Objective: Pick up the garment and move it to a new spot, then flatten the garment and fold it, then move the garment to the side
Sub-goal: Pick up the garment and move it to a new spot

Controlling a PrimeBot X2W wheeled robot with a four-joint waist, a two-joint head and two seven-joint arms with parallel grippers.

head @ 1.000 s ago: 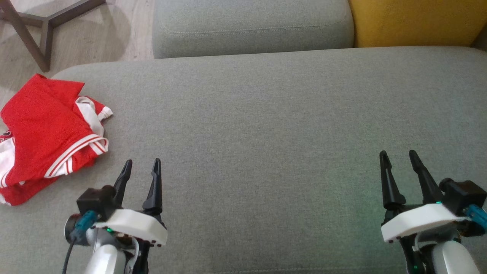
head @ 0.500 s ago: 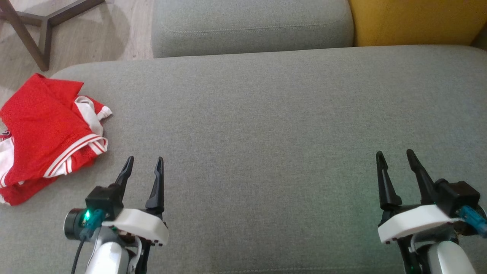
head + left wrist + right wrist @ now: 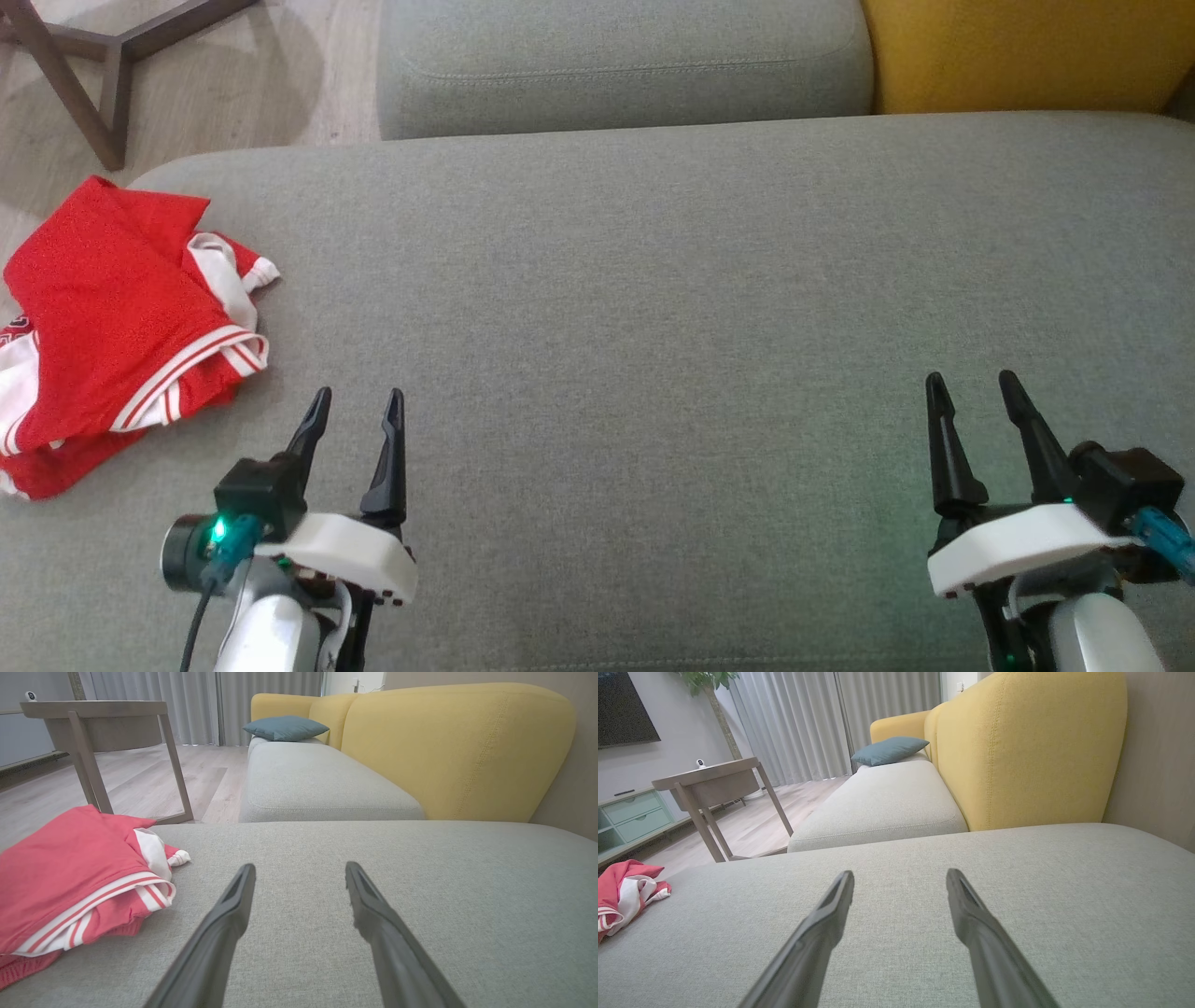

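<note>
Red/white garment point(image 3: 112, 317) lies crumpled at far-left edge of grey sofa seat point(image 3: 653, 308). L fingers point(image 3: 386, 457) spread wide, holding nothing, low over seat near garment's right side, not touching it. R fingers point(image 3: 947, 448) likewise wide apart & empty, over seat's right part, well away from garment.

A wide grey seat point(image 3: 653, 280) is the nearest piece of furniture. Just beyond the seat lies a second grey cushion point(image 3: 616, 65), and beyond its right part rises a yellow backrest point(image 3: 1018, 51). Left of the seat a wooden side table point(image 3: 710, 781) stands on pale plank floor point(image 3: 140, 779). Far beyond the seat are a blue pillow point(image 3: 285, 727) and grey curtains point(image 3: 808, 723).
</note>
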